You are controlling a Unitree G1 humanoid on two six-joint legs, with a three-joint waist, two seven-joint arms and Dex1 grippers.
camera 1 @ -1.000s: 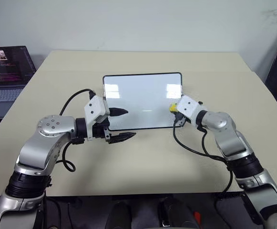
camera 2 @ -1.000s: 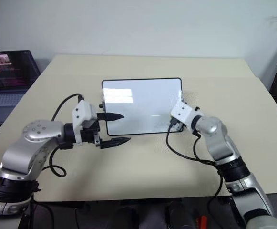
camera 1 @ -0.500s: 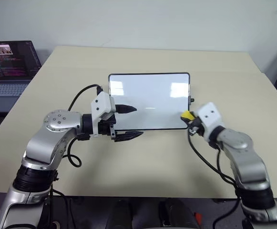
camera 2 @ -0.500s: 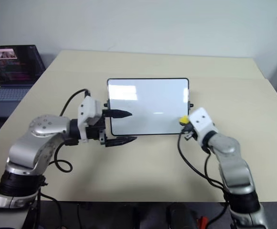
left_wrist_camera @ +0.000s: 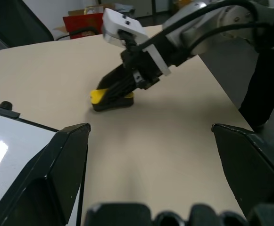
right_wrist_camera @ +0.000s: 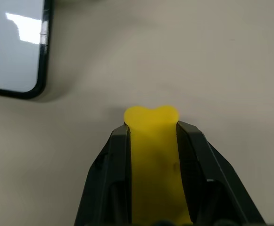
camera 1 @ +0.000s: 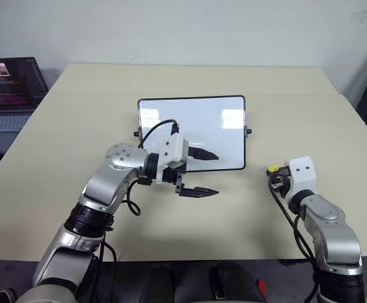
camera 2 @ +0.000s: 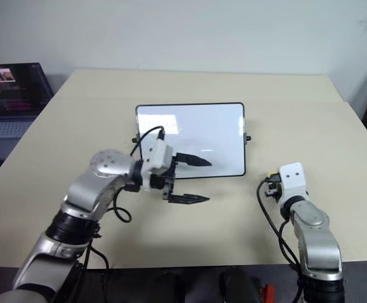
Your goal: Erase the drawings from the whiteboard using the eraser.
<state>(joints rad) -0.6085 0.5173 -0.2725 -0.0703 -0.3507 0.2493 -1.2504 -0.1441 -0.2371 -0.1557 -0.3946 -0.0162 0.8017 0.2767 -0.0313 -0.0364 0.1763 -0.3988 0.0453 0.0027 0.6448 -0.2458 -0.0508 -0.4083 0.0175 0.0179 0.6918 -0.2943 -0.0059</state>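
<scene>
The whiteboard (camera 1: 189,129) stands propped up mid-table, its black-framed face plain white with light glare; the drawings are out of view. My left gripper (camera 1: 216,173) is open and points right: one finger lies over the board's near right part, the other over the table in front of it. The eraser (camera 1: 273,169), yellow on a black base, is down at the table surface to the right of the board, apart from it. My right gripper (camera 1: 276,178) is shut on it. The right wrist view has the yellow eraser (right_wrist_camera: 152,141) pinched between both fingers (right_wrist_camera: 111,165), with a board corner (right_wrist_camera: 37,84) beyond.
An open laptop (camera 1: 9,88) stands off the table's far left corner. The beige table (camera 1: 189,82) stretches bare behind the board. A black cable (camera 1: 287,211) loops from my right wrist. A red box (left_wrist_camera: 87,23) sits on the floor beyond the table.
My right gripper carried the eraser off the board's right edge, out to the right and nearer to me, lower. My left gripper swung right along the board's near edge, still open.
</scene>
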